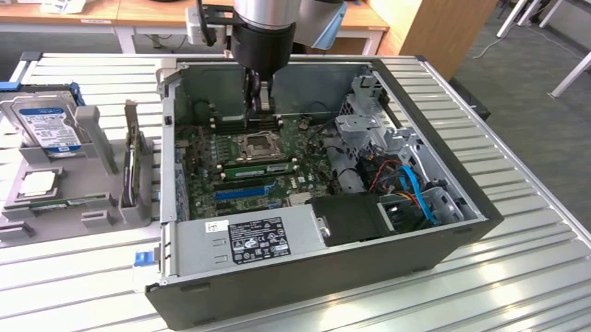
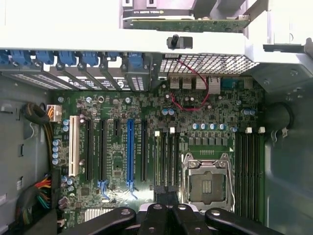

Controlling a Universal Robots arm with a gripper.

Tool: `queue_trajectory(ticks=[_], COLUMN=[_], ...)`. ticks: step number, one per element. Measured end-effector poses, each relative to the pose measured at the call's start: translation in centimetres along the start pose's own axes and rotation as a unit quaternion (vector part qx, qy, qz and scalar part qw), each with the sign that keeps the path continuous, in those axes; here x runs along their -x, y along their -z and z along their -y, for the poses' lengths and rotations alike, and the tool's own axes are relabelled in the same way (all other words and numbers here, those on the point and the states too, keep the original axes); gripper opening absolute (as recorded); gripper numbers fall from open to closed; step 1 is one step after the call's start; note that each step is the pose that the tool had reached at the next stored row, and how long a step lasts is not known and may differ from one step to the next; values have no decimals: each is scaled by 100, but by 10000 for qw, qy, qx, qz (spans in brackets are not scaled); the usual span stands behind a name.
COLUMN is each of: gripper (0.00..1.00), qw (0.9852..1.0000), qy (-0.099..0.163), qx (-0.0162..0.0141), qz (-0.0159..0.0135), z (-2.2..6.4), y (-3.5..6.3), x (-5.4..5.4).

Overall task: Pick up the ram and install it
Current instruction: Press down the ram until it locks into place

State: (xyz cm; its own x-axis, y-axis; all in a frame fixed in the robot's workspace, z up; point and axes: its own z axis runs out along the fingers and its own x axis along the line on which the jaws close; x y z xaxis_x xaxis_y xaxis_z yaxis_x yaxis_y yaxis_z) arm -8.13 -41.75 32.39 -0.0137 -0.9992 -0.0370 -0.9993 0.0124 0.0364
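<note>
Now one black gripper hangs inside the open computer case, fingers pressed shut over the green motherboard; whether they pinch anything, I cannot tell. One thin green ram stick stands upright in a slot beside the square metal processor socket.

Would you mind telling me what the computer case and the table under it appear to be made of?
Computer case: apparently painted sheet metal, matte dark grey outside, bare grey on thin folded inner walls. Table: probably aluminium, with light silvery ribbed slats and a dull sheen.
</note>
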Motion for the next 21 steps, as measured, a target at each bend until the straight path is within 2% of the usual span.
queue_trajectory(ticks=[21], gripper=[10], qw=[10000], qy=[-1], qx=[20], qz=[1], z=[285], y=[14], x=[3])
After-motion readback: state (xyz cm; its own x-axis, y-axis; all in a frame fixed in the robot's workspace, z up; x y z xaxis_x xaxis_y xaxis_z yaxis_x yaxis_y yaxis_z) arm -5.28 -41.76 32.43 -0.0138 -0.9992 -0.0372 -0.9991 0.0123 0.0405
